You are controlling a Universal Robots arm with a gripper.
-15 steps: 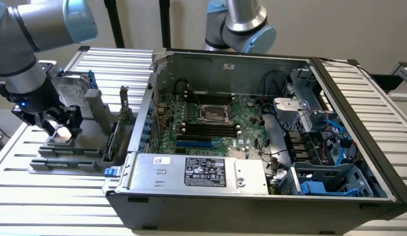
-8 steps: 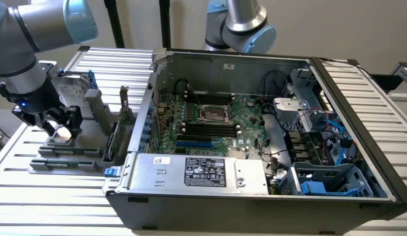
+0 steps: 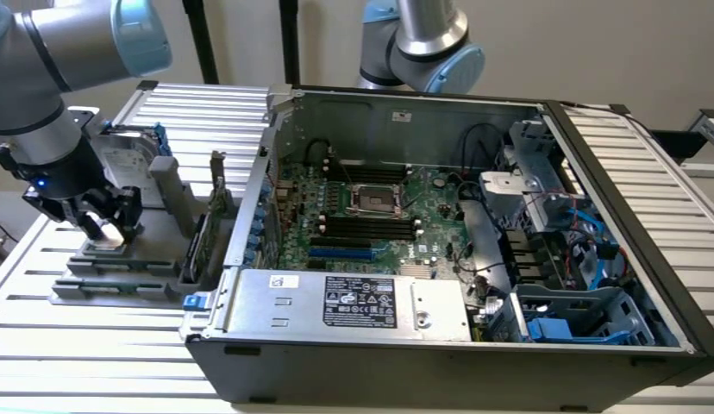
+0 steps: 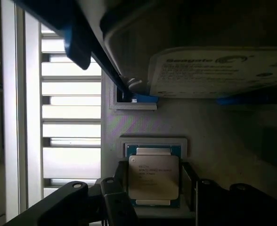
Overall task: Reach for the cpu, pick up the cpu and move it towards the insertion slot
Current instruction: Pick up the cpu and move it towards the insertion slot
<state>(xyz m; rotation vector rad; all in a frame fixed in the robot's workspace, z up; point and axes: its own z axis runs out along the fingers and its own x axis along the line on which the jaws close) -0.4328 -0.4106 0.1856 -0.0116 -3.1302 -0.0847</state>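
On grey fixture tray [image 3: 115,280], exterior view's left, gripper [image 3: 108,226] sits low over the cpu [image 4: 153,178]. Wrist view: fingers [image 4: 114,200] flank chip on two sides, jaws spread w/ gaps, not yet pinching. Cpu lies flat in its white-framed pocket, near hard drive [image 4: 218,70]. Insertion slot [image 3: 376,200] is on motherboard inside pc case [image 3: 449,354], well apart from gripper.

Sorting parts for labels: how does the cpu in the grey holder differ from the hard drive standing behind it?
The cpu is small and square; the hard drive is much larger and rectangular. The cpu lies flat in a recess of the grey holder; the hard drive stands on edge. The hard drive carries blue rails; the cpu has none. The gripper straddles the cpu, not the hard drive. Both have pale metal faces with printed text.
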